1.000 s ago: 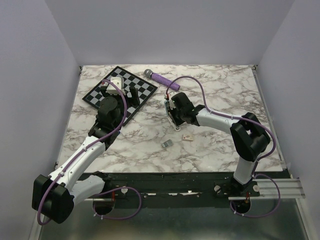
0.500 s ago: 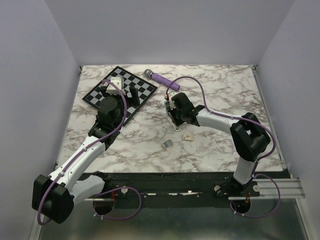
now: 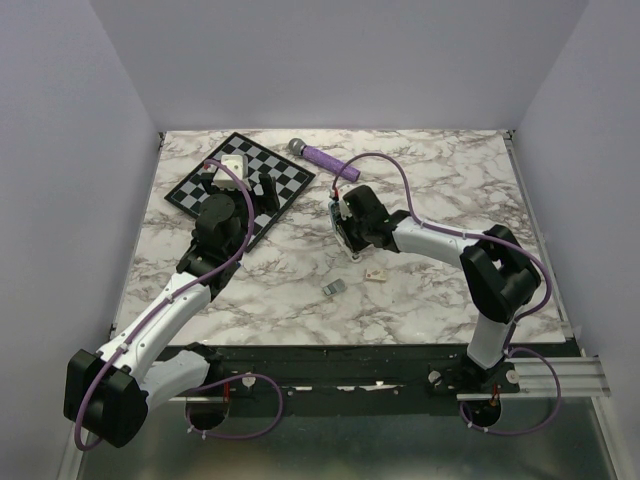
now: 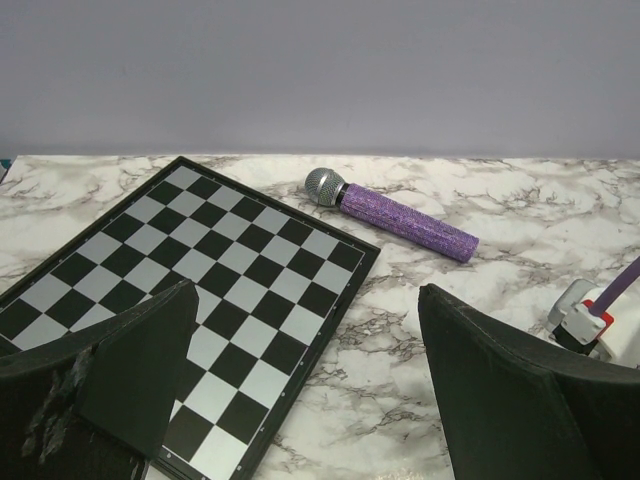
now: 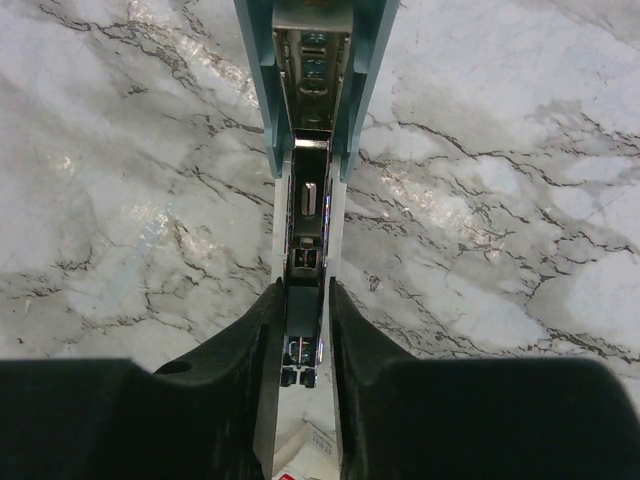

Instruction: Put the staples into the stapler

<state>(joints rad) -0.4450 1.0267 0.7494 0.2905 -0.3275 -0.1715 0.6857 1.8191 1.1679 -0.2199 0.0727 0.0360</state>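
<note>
The stapler [image 5: 308, 210] lies opened out on the marble table, its blue-green cover [image 5: 255, 60] folded away and its silver channel with a black part exposed. My right gripper [image 5: 303, 300] is starting to open around its pale sides near the hinge end. In the top view the right gripper [image 3: 348, 232] is mid-table with the stapler's tip [image 3: 354, 254] showing below it. A small grey piece [image 3: 334, 287], perhaps a staple strip, and a small white-pink box [image 3: 377, 273] lie nearer the arms. My left gripper [image 4: 310, 380] is open and empty over the chessboard's edge.
A black-and-white chessboard [image 3: 280, 175] lies at the back left, also in the left wrist view [image 4: 200, 250]. A purple glitter microphone [image 3: 328, 160] lies behind the right gripper, also in the left wrist view [image 4: 400, 215]. White walls enclose the table on three sides.
</note>
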